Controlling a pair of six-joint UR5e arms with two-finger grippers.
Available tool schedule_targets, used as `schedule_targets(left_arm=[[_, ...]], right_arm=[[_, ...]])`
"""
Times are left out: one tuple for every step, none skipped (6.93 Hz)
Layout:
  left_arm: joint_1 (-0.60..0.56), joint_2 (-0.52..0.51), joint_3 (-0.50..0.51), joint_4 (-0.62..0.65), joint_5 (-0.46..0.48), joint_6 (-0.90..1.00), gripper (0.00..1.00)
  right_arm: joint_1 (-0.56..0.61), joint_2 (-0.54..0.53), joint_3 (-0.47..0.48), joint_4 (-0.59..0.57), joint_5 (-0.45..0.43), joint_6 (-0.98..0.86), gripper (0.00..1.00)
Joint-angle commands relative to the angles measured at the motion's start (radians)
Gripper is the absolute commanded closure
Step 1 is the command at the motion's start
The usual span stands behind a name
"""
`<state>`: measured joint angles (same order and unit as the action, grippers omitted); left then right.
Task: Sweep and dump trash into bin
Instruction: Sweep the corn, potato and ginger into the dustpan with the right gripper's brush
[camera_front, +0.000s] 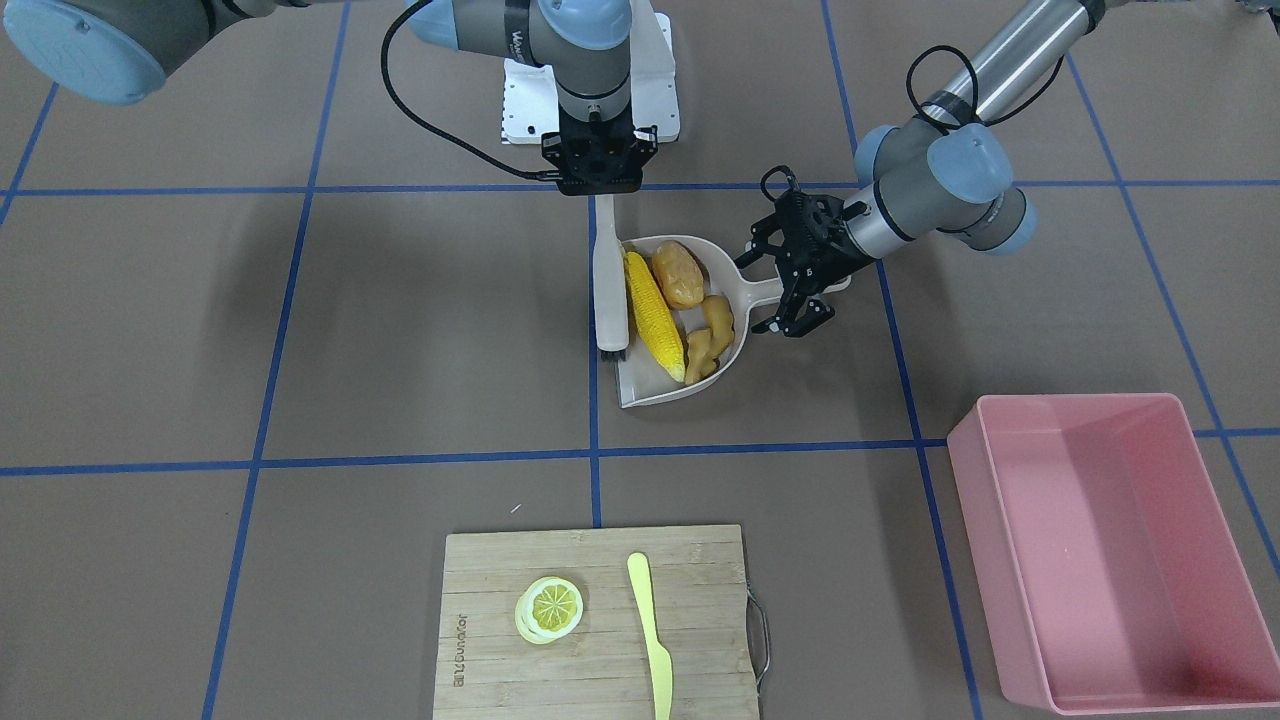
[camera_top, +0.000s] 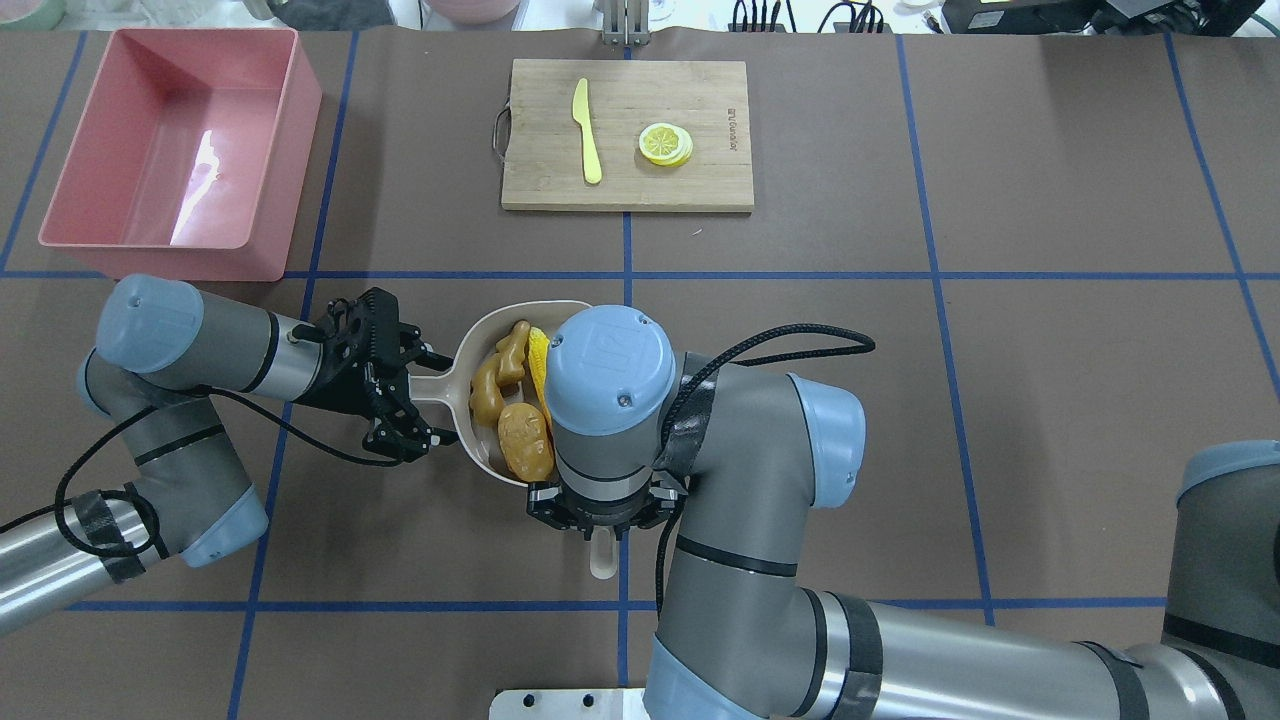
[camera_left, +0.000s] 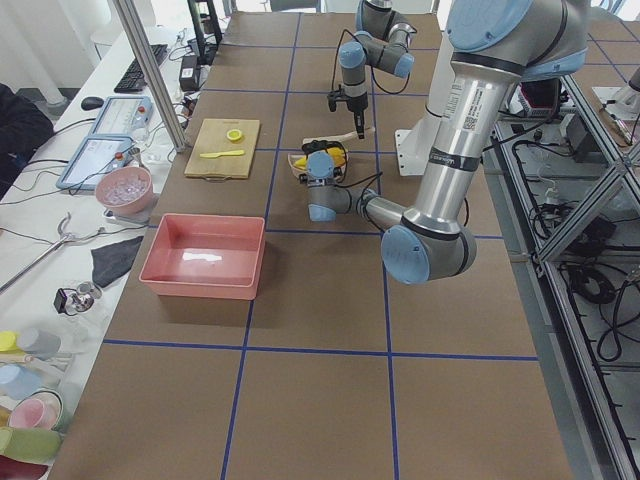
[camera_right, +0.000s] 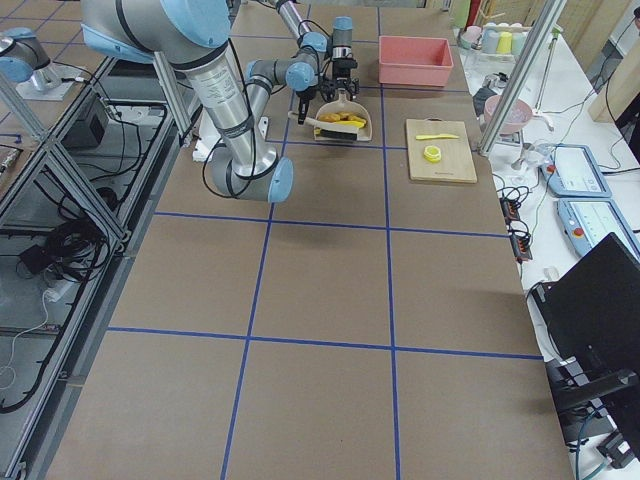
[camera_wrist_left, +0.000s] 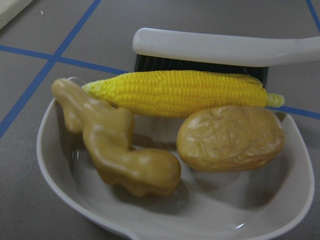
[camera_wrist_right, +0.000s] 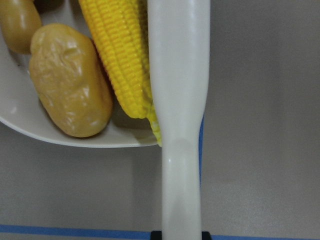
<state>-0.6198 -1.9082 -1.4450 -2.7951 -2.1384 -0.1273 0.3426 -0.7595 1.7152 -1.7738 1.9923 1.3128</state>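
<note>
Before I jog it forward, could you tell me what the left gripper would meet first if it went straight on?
The dustpan handle. It seems to lie between the open fingers of the left gripper, though depth is unclear. Beyond it is the pan holding the ginger.

I see corn (camera_front: 655, 318), potato (camera_front: 679, 274) and ginger (camera_front: 716, 320) lying side by side in the dustpan (camera_front: 640, 386); the pink bin (camera_front: 1120, 560) stands upright, well apart.

The corn cob (camera_front: 655, 320) is yellow, the bin (camera_front: 1100, 540) pink (dustpan (camera_front: 650, 385) beige)

table (camera_front: 850, 480) open between dustpan (camera_front: 645, 386) and bin (camera_front: 1075, 401), brush (camera_front: 608, 290) along dustpan's other side
</note>
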Motion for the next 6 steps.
schedule_targets(left_arm=[[0.000,0.000,0.000,0.000,0.000,0.000,0.02],[0.000,0.000,0.000,0.002,0.000,0.000,0.02],[0.000,0.000,0.000,0.002,0.000,0.000,0.02],[0.000,0.000,0.000,0.002,0.000,0.000,0.02],[0.000,0.000,0.000,0.002,0.000,0.000,0.02],[0.000,0.000,-0.002,0.002,0.000,0.000,0.02]], right_arm=[[0.001,0.018,0.000,-0.012,0.006,-0.006,1.00],[0.003,0.026,0.003,-0.022,0.008,-0.010,1.00],[0.003,0.032,0.000,-0.022,0.008,-0.012,1.00],[0.003,0.038,-0.003,-0.022,0.010,-0.013,1.00],[0.009,0.037,0.003,-0.039,0.016,-0.023,1.00],[0.024,0.039,0.015,-0.083,0.019,-0.059,1.00]])
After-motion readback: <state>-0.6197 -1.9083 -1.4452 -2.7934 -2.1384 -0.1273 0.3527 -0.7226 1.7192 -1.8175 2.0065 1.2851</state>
